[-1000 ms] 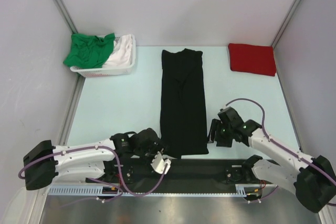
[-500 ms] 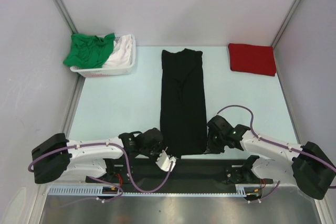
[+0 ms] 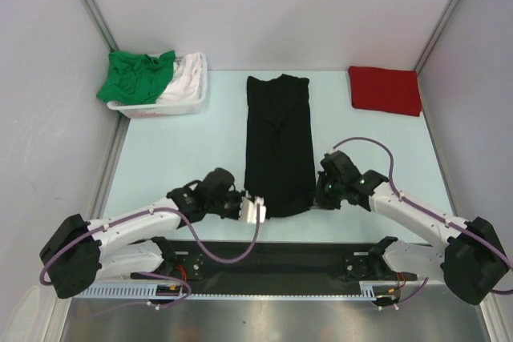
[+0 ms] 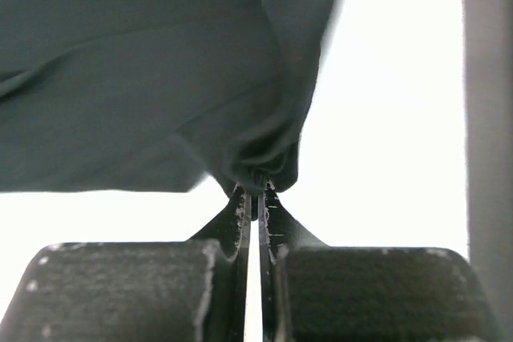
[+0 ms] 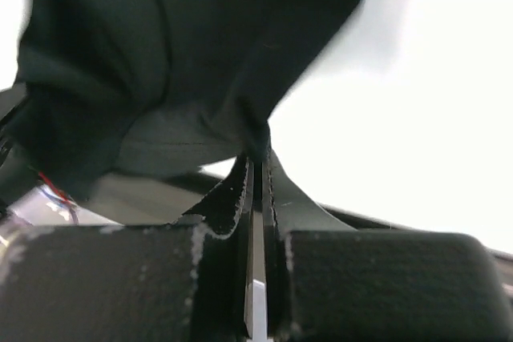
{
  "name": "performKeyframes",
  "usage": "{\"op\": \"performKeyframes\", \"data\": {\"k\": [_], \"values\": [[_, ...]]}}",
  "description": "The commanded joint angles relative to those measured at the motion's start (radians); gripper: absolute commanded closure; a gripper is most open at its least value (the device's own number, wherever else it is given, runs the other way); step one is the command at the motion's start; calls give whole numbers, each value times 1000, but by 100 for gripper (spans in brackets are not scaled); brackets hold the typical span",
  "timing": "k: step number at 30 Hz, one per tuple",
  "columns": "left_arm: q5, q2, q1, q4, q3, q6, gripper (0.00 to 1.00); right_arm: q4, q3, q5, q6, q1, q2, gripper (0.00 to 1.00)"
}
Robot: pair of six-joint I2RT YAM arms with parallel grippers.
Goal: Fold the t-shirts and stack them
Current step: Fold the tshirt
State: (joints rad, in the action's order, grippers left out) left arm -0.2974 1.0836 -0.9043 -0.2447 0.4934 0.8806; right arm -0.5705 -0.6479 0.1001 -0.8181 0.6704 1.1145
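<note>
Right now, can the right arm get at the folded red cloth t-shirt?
Probably not: the right claw is shut on the near corner of the black cloth t-shirt. Bare table lies between it and the red t-shirt, so once freed, the way looks open.

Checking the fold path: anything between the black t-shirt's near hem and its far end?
Nothing visible. Left pincer and right pincer hold the black t-shirt by its near corners; red t-shirt, basket sit aside.
</note>
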Motion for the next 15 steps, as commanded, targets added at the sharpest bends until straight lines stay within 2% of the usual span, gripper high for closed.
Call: {"op": "performKeyframes", "data": {"k": [1, 6, 8, 15], "values": [[-112, 16, 122, 33, 102, -60, 100, 29, -97, 13, 123, -92, 48, 100], [-195, 149, 255, 36, 248, -113, 100, 126, -264, 75, 206, -213, 220, 100], [-203, 247, 309, 45, 307, -146, 100, 158, -324, 82, 240, -256, 277, 100], [-143, 566, 407, 1, 635, -304, 100, 211, -544, 85, 292, -350, 557, 100]]}}
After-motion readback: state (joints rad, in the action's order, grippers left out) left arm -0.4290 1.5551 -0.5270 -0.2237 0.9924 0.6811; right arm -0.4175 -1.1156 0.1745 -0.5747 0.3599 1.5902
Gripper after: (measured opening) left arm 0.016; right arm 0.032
